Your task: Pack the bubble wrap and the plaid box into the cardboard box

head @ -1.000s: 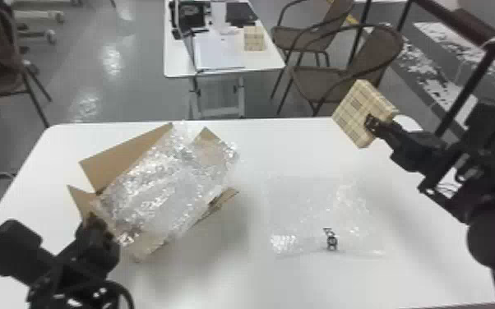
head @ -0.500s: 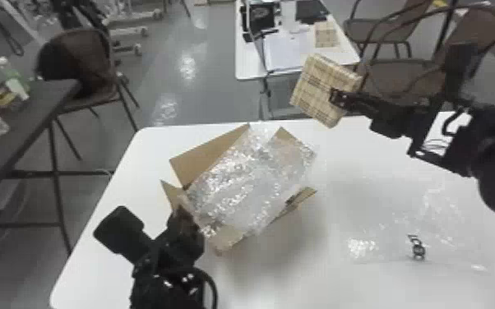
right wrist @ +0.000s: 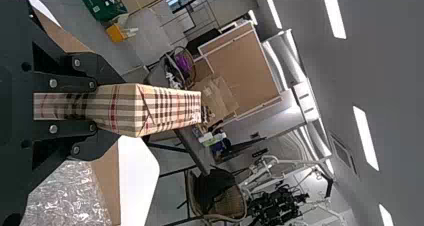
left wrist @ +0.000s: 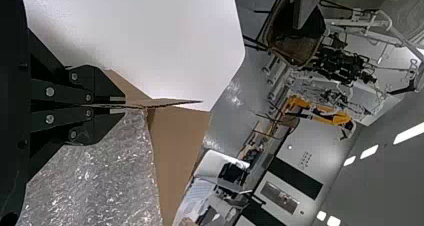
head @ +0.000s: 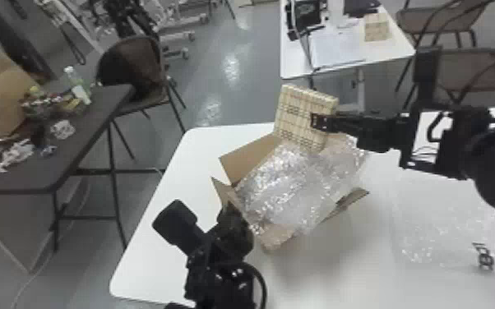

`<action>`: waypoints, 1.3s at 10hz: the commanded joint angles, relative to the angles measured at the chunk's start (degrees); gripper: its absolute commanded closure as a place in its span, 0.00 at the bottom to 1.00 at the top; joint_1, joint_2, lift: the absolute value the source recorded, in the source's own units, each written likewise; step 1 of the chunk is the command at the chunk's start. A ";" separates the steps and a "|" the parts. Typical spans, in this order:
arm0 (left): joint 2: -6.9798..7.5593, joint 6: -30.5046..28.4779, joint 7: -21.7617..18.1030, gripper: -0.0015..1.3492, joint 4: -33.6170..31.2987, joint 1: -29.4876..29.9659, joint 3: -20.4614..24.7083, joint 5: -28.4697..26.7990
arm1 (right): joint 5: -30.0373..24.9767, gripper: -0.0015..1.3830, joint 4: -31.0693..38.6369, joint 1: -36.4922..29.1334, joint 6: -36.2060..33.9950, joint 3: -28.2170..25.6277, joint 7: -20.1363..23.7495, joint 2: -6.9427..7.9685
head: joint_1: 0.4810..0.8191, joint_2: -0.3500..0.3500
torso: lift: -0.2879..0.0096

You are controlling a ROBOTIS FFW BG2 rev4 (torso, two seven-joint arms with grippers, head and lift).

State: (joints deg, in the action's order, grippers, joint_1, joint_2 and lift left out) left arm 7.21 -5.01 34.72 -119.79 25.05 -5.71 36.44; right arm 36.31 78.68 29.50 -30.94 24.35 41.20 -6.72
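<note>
Right hand [head: 320, 122] clamped on plaid box [head: 294, 111], fingers apart by its thickness; I hold it near bubble wrap [head: 285, 191] in open cardboard box [head: 253, 158]; left hand [head: 233, 217] pinched shut on flap [left wrist: 170, 104].

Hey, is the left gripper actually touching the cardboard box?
Touching. The left wrist view shows the left gripper pinching a flap of the cardboard box between its fingers.

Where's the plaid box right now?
In the head view, the plaid box is in the right gripper, held up at the far side of the cardboard box, by the bubble wrap.
</note>
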 commanded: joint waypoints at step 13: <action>0.17 1.58 -0.26 0.90 2.28 -1.32 0.44 1.62 | -5.46 0.08 14.75 -17.45 10.81 -19.96 -11.32 1.09 | 0.59 0.91 | 0.62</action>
State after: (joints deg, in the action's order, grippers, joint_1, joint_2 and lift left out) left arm 7.38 -3.76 34.49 -117.98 24.03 -5.28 37.61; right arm 30.43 92.96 14.70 -22.37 6.98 29.99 -6.13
